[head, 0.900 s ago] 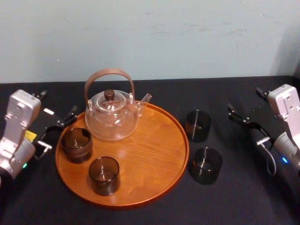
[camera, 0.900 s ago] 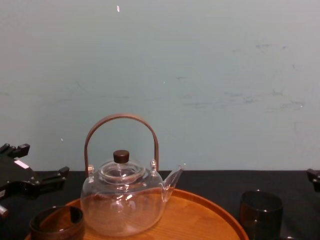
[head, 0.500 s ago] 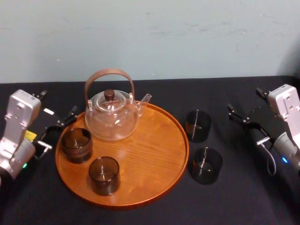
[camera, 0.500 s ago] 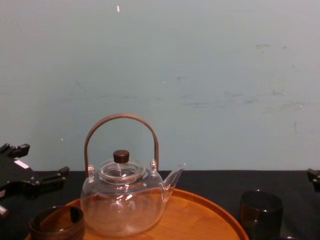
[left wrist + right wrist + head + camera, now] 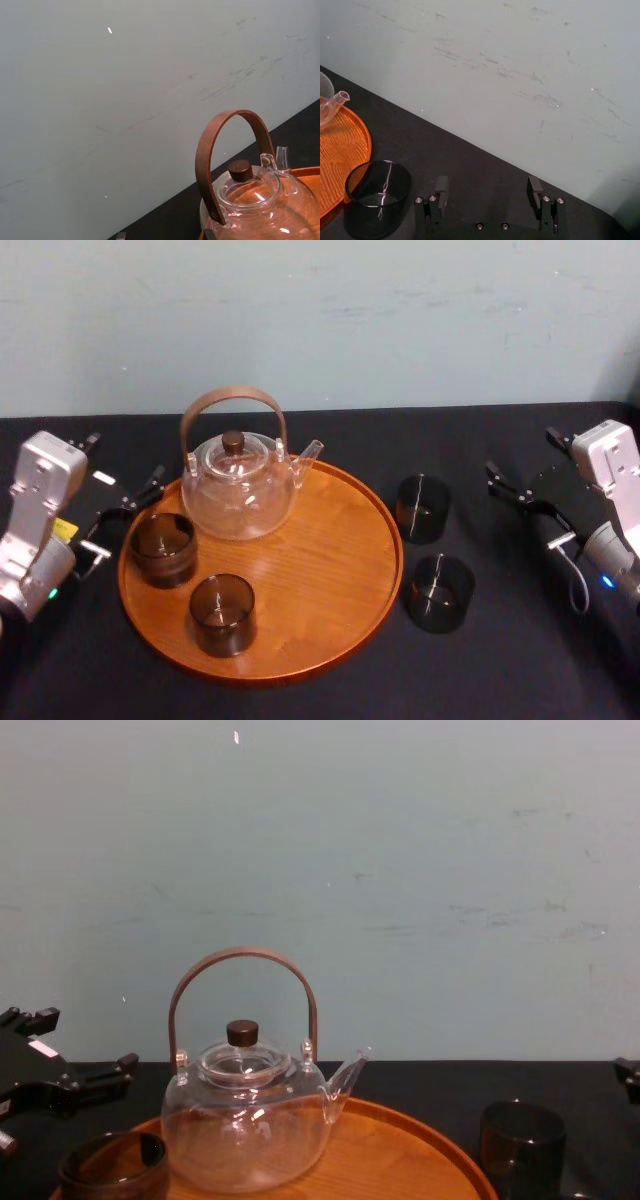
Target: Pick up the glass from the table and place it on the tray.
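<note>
Pickup not yet begun: the right hand (image 5: 487, 184), spread and empty, must reach a glass (image 5: 423, 508) on the desk (image 5: 500, 665) beside the tray (image 5: 330, 575).

A clear teapot (image 5: 238, 495) with arched brown handle (image 5: 233, 393).

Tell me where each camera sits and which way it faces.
Head view: up high, looking down on tray, teapot, four glasses; left gripper and right gripper at the sides.
Chest view: low, facing across the table at the teapot and wall; left gripper at its edge.
Left wrist view: faces teapot and wall.
Right wrist view: faces one glass off the tray; own open fingers.
Shared: all four show the tray.
</note>
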`<action>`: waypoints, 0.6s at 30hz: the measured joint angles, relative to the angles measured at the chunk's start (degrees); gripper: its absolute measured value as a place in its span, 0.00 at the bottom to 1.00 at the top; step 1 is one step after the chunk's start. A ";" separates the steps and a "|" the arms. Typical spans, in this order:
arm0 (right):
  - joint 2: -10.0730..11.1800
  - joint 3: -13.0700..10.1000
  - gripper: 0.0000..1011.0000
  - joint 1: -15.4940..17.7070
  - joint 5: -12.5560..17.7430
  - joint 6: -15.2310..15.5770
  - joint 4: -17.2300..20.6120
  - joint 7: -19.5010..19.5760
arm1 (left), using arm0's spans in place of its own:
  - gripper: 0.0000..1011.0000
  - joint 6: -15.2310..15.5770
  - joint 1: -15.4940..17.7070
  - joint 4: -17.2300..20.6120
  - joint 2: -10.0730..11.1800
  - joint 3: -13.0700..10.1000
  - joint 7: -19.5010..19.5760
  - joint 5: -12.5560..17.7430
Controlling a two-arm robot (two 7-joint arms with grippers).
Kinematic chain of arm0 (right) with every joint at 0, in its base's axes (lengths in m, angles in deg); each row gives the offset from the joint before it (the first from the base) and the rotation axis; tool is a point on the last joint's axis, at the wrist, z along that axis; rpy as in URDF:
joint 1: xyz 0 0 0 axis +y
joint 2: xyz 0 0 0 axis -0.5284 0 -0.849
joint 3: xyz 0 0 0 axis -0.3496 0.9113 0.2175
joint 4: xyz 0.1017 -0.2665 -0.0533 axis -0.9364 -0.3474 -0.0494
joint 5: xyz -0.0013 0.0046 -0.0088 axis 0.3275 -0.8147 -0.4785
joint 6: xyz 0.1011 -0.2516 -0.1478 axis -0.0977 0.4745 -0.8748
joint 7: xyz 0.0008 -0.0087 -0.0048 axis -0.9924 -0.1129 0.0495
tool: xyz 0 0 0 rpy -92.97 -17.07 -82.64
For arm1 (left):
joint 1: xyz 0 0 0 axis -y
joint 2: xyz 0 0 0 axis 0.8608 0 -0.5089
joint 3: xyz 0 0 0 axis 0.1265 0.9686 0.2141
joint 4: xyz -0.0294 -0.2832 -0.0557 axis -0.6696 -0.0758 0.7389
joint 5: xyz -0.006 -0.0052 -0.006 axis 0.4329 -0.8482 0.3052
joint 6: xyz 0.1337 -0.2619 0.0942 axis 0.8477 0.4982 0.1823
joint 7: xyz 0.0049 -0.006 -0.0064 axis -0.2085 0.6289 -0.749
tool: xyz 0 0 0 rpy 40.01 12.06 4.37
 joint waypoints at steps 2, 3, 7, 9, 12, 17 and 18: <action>0.00 0.00 0.99 0.00 0.00 0.00 0.00 0.00 | 0.99 0.00 0.00 0.00 0.00 0.00 0.00 0.00; 0.00 0.00 0.99 0.00 0.00 0.00 0.00 0.00 | 0.99 0.00 0.00 0.00 0.00 0.00 0.00 0.00; 0.00 0.00 0.99 0.00 0.00 0.00 0.00 0.00 | 0.99 0.00 0.00 0.00 0.00 0.00 0.00 0.00; 0.00 0.00 0.99 0.00 0.00 0.00 0.00 0.00 | 0.99 0.00 0.00 0.00 0.00 0.00 0.00 0.00; 0.00 0.00 0.99 0.00 0.00 0.00 0.00 0.00 | 0.99 0.00 0.00 0.00 0.00 0.00 0.00 0.00; 0.00 0.00 0.99 0.00 0.00 0.00 0.00 0.00 | 0.99 0.00 0.00 0.00 0.00 0.00 0.00 0.00; 0.00 0.00 0.99 0.00 0.00 0.00 0.00 0.00 | 0.99 0.00 0.00 0.00 0.00 0.00 0.00 0.00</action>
